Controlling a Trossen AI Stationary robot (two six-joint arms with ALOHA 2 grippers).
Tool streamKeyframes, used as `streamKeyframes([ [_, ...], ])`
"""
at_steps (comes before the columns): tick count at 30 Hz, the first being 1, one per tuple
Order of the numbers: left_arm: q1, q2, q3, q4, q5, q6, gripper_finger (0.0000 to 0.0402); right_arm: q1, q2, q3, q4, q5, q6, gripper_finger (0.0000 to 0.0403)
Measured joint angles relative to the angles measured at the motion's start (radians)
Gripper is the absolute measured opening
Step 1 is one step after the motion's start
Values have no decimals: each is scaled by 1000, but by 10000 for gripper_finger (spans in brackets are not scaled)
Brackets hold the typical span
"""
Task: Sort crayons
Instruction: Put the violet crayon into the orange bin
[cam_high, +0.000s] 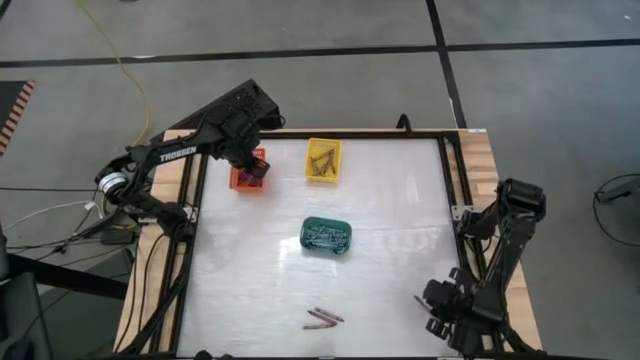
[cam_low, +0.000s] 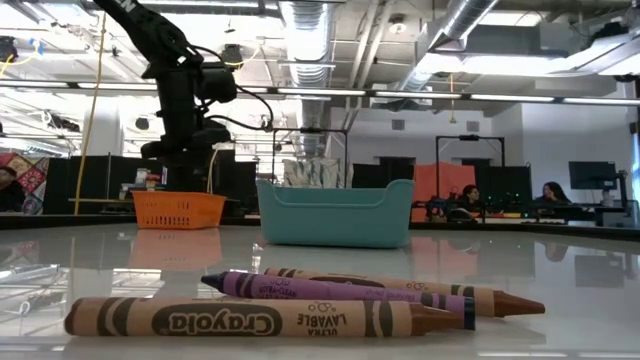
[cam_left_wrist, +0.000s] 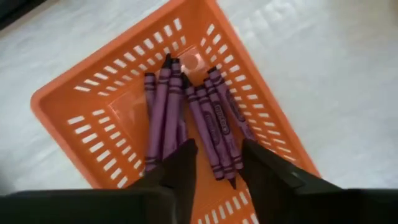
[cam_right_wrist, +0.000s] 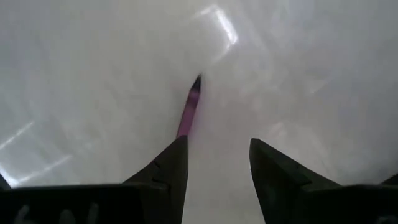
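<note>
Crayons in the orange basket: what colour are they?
Purple crayons, clearest in the left wrist view.

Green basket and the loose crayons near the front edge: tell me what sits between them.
Nothing; the high view shows bare table between the green basket and the loose crayons.

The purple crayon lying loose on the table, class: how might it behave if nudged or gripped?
The purple crayon looks round and thin, so a sideways nudge would probably roll it. Lying flat between two brown crayons, it leaves little room to grip. Its paper wrapper likely helps.
</note>
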Motion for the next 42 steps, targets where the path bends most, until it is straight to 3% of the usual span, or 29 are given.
streamKeyframes([
  [7, -47, -38, 18, 50, 44, 11, 161, 29, 74, -46, 143, -21, -11, 157],
  [18, -199, -130, 133, 50, 16, 4, 166, 5, 198, -33, 252, -67, -55, 118],
  [21, -253, -142, 158, 52, -21, 3, 167, -6, 233, -34, 277, -71, -61, 96],
  [27, -379, -146, 203, 50, -38, 43, 167, -26, 248, -34, 287, -81, -74, 15],
  [33, -542, -146, 214, 54, -45, 80, 167, -47, 198, -35, 277, -68, -104, 4],
  [36, -633, -146, 210, 65, -62, 80, 167, -61, 159, -39, 267, -43, -128, 3],
  [42, -814, -146, 206, 134, -131, 79, 167, -98, 47, -39, 253, 155, -197, 1],
])
